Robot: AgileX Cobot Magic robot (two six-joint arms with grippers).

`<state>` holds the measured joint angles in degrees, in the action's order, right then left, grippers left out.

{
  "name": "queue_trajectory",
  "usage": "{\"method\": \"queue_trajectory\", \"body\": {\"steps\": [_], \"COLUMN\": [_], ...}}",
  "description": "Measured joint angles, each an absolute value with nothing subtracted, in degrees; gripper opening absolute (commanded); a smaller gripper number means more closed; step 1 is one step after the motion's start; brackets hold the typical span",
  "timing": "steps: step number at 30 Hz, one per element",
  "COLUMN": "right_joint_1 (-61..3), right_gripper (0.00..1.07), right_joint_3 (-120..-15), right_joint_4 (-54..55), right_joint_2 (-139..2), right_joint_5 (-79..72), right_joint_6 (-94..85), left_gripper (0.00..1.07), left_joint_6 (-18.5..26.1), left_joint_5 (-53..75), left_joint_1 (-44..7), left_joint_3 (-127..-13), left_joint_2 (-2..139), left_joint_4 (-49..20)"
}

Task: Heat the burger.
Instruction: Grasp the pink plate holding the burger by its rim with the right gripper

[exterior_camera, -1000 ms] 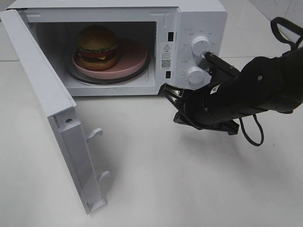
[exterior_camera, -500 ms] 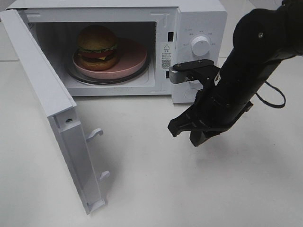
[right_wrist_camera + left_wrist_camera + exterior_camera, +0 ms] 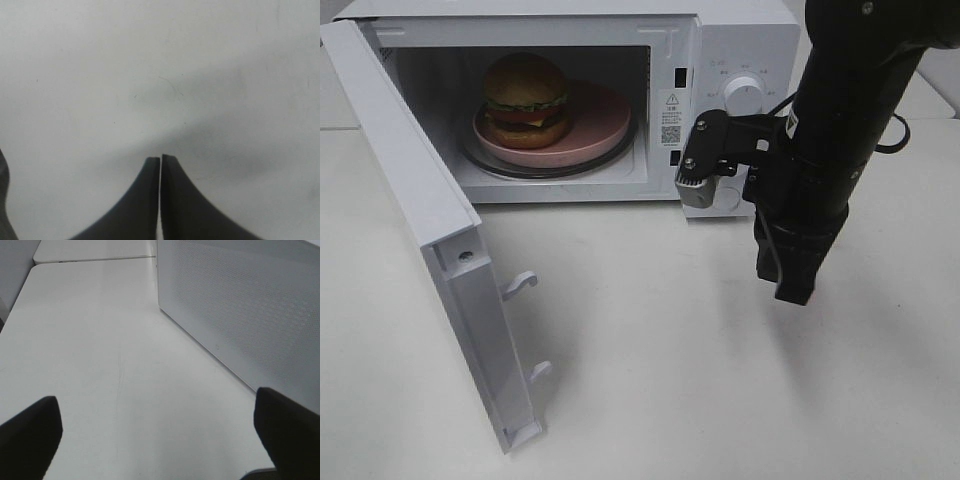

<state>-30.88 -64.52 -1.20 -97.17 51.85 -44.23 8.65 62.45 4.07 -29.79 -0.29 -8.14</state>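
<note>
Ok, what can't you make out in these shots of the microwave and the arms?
Panel of the microwave below the top dial: exterior high view, covered by the right arm.
Print on the warning label: exterior high view, too small to read.
The left gripper: outside the exterior high view; its wrist view cuts off all but two finger ends.
Back of the burger: exterior high view, hidden by its own front.

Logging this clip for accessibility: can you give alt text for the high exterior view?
A burger sits on a pink plate inside a white microwave whose door stands wide open. In front of its control panel, a black robot arm points its shut pincer straight down over the white table.
</note>
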Motion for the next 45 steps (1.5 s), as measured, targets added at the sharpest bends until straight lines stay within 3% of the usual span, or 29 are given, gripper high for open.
{"method": "queue_trajectory", "body": {"steps": [6, 8, 13, 14, 16, 17, 18, 20, 22, 23, 24, 26, 29, 45], "right_joint_1": [-30.9, -30.9, -30.9, -30.9, -30.9, -30.9, -30.9, -30.9, -30.9, -30.9, -30.9, -31.5, -32.4, -34.4], "right_gripper": [0.07, 0.12, 0.21, 0.29, 0.35, 0.45, 0.45, 0.61, 0.66, 0.78, 0.78, 0.90, 0.94, 0.91], "right_joint_3": [-64.7, -64.7, -64.7, -64.7, -64.7, -64.7, -64.7, -64.7, -64.7, -64.7, -64.7, -65.0, -66.5, -71.0], "right_joint_4": [-1.2, -1.3, -2.5, -3.9, -4.4, -5.9, -5.9, -8.0, -8.7, -9.2, -9.2, -9.9, -9.9, -11.2], "right_joint_2": [-97.2, -97.2, -97.2, -97.2, -97.2, -97.2, -97.2, -97.2, -97.2, -97.2, -97.2, -97.2, -97.2, -97.2], "right_joint_5": [51.9, 51.4, 49.6, 48.0, 47.3, 46.0, 46.0, 44.9, 44.4, 43.8, 43.8, 43.0, 42.9, 32.7], "right_joint_6": [-58.8, -69.3, -74.1, -74.4, -74.4, -74.2, -74.2, -71.8, -70.7, -67.7, -67.7, -64.2, -62.6, -63.8], "left_gripper": [0.98, 0.98, 0.98, 0.98, 0.98, 0.98, 0.98, 0.98, 0.98, 0.98, 0.98, 0.98, 0.98, 0.98], "left_joint_6": [8.7, 8.7, 8.7, 8.7, 8.7, 8.7, 8.7, 8.7, 8.7, 8.7, 8.7, 8.6, 8.6, 8.6], "left_joint_5": [62.5, 62.5, 62.5, 62.5, 62.5, 62.5, 62.5, 62.5, 62.5, 62.5, 62.5, 62.5, 62.5, 62.5], "left_joint_1": [4.1, 4.1, 4.1, 4.1, 4.1, 4.1, 4.1, 4.1, 4.1, 4.1, 4.1, 4.1, 4.1, 4.1], "left_joint_3": [-29.8, -29.8, -29.8, -29.8, -29.8, -29.8, -29.8, -29.8, -29.8, -29.8, -29.8, -29.8, -29.8, -29.8], "left_joint_2": [-0.3, -0.3, -0.3, -0.3, -0.3, -0.3, -0.3, -0.3, -0.3, -0.3, -0.3, -0.3, -0.3, -0.3], "left_joint_4": [-8.1, -8.1, -8.1, -8.1, -8.1, -8.1, -8.1, -8.1, -8.1, -8.1, -8.1, -8.1, -8.1, -8.1]}}
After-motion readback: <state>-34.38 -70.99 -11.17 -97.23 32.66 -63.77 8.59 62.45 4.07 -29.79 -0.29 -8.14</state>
